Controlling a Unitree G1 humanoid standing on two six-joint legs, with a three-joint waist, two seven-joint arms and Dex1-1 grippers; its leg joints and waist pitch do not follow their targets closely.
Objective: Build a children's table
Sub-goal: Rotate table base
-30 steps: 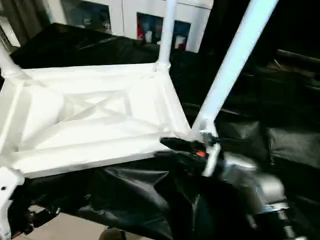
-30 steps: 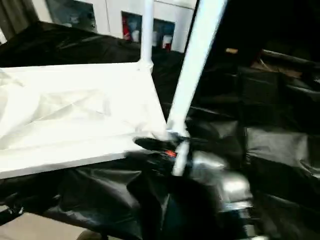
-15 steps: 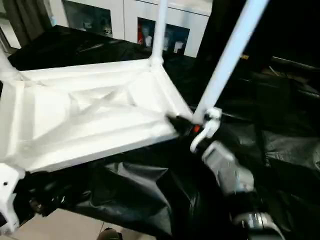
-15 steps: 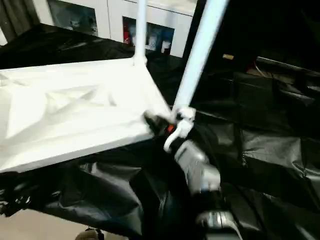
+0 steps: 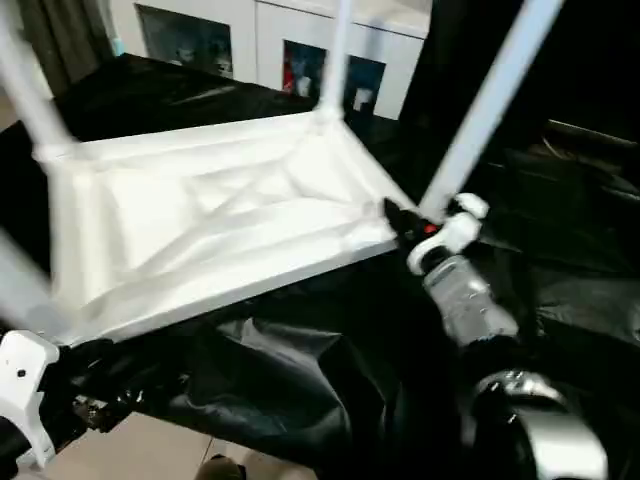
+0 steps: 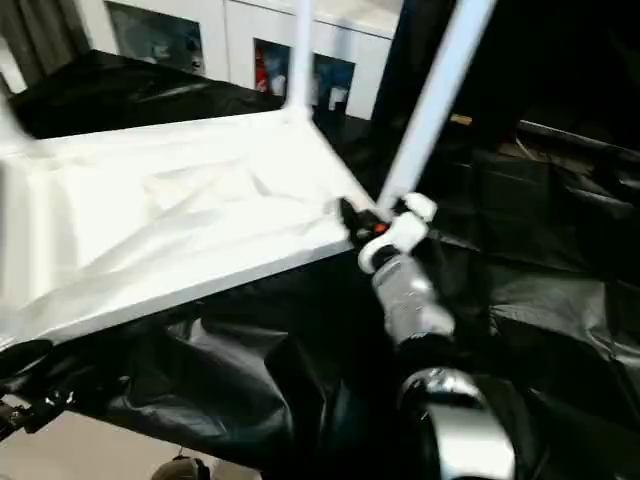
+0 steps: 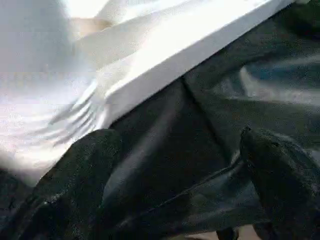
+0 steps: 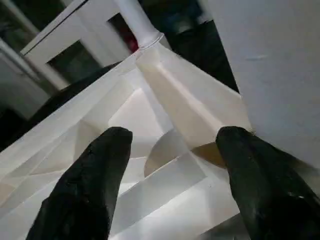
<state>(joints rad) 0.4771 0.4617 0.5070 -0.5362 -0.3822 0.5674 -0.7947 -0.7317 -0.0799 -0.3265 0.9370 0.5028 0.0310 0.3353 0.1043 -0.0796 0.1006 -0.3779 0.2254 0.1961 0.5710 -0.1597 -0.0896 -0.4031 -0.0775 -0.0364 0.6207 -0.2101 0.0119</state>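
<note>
The children's table (image 5: 210,215) lies upside down on the black-draped work table, its white legs rising from the corners. The near right leg (image 5: 490,100) leans up to the right, and the far leg (image 5: 337,50) stands by the cabinet. My right gripper (image 5: 405,222) is at the near right corner, beside that leg's foot. In the right wrist view its fingers (image 8: 100,175) stand apart above the corner, with nothing pinched between them. My left gripper (image 7: 185,145) is open and empty, low at the near left. It faces the table top's near edge (image 7: 165,65) over the black cloth.
The black cloth (image 5: 300,370) hangs in folds over the work table's front edge. A white glass-door cabinet (image 5: 280,50) stands behind. Dark covered shapes (image 5: 570,230) fill the right side. Pale floor (image 5: 150,450) shows below the cloth at the bottom left.
My left gripper has opened wider. My right forearm has swung from lying across the front to pointing forward, its gripper still at the same corner. The children's table has turned a little.
</note>
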